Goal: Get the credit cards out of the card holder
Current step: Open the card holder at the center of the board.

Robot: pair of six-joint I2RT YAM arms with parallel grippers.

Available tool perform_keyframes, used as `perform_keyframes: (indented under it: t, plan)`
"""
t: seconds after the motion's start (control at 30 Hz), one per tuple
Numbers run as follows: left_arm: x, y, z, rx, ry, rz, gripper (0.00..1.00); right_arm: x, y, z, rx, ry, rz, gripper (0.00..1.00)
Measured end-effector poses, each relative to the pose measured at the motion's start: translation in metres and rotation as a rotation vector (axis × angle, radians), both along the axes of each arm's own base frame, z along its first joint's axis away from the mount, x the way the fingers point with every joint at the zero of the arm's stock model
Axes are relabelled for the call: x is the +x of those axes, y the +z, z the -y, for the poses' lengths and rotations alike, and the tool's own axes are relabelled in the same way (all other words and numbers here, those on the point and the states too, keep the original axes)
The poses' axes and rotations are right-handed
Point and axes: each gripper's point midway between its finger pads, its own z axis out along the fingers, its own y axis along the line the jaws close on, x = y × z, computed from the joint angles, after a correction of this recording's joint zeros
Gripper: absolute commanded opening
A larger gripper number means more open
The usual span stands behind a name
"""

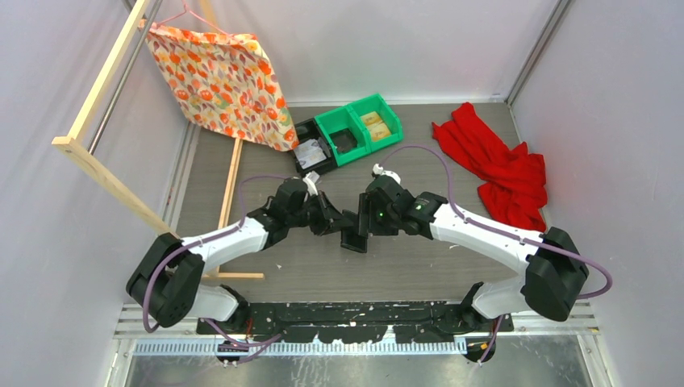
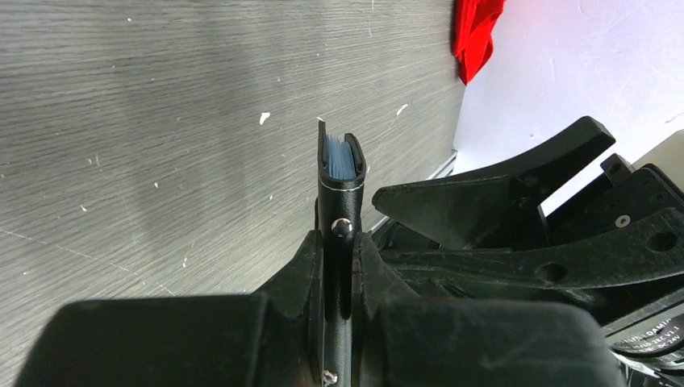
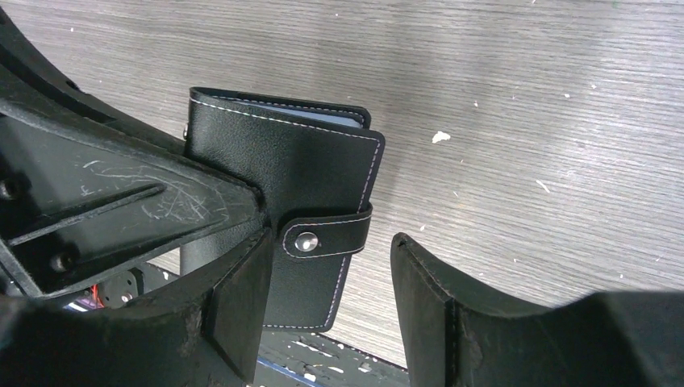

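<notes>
While left hand (image 2: 339,246) clamps card holder (image 3: 300,173), right hand (image 3: 331,262) stands open.

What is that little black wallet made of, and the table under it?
The card holder looks like black leather or fake leather: grainy skin, white stitching. Its snap looks metal, shiny. The table seems grey wood-look board, matte, with streaky grain.

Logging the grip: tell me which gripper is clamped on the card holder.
The left gripper, shut on the card holder; the right gripper stands open, clamping nothing.
</notes>
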Motion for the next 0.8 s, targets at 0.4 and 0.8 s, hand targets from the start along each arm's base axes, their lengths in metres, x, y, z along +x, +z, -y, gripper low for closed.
perform_keyframes:
  t: [0.4, 0.8]
  plan:
    - [-0.001, 0.005, -0.010, 0.067, 0.000, 0.038, 0.01, 0.001, -0.001, 0.000, -0.002, -0.009, 0.007, 0.56]
    - [-0.002, 0.006, -0.015, 0.099, 0.011, 0.049, 0.01, 0.003, -0.003, -0.001, -0.016, -0.014, 0.015, 0.49]
